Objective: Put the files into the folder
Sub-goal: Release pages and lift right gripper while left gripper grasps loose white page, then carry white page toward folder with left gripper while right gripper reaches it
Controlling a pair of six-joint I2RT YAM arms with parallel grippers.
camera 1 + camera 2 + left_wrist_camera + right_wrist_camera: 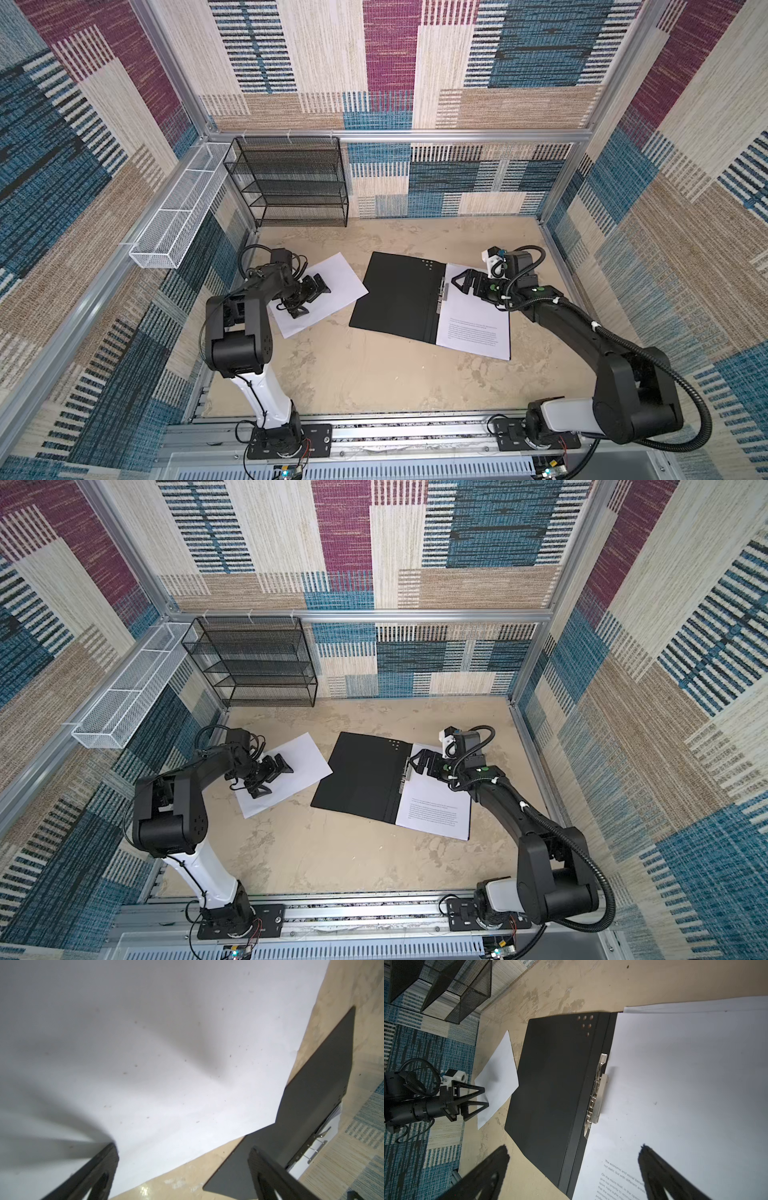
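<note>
The left gripper (312, 302) has its jaws wide apart with nothing in them. It sits low over a loose sheet (338, 272) of white paper, and one jaw tip looks like it touches the paper, but I can't be sure. The right gripper (457, 282) also has its jaws wide apart and holds nothing. It is just above the stack of sheets (473, 328) lying on the right half of the folder (395, 291). The folder lies open and flat in the middle of the counter (374, 374), black side up. So part of the job looks done: some papers are in. The loose sheet, whose corner reaches the folder's left edge, is left to go in. The right wrist view shows a shiny metal clip (598, 1095) by the fold and another sheet's edge peeking out under the top one. In both top views these are too small to make out well. Only the top views show the white basket (178, 216) on the side wall.
</note>
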